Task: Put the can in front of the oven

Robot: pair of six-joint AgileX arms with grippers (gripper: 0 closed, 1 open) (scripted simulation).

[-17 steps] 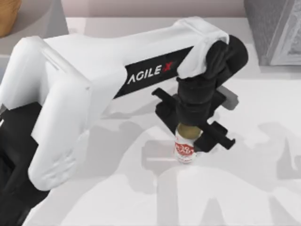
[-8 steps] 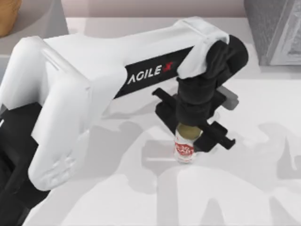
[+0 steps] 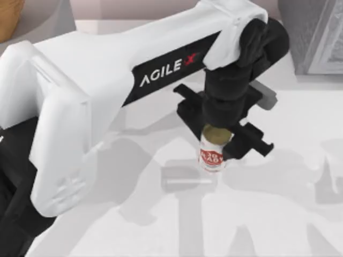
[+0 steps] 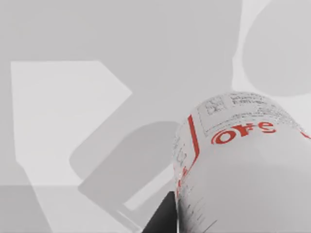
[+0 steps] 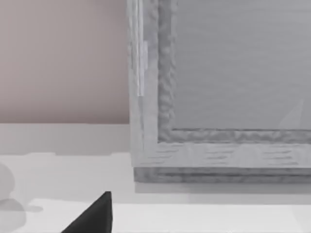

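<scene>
The white surface (image 3: 278,214) spreads wide, a speckled grey box (image 3: 313,32) sitting at its far right corner. The left arm (image 3: 107,91) reaches across from the left edge — its tool (image 3: 220,140) is clenched on the can (image 3: 212,155), upright near the surface's middle — red label (image 4: 243,132) facing the wrist camera.

The left end effector (image 3: 218,140) covers the upper part of the can (image 3: 212,158). The can (image 4: 243,165) runs off the left wrist view's edge. At two o'clock the top view's edge crops a speckled grey box (image 3: 313,32).
</scene>
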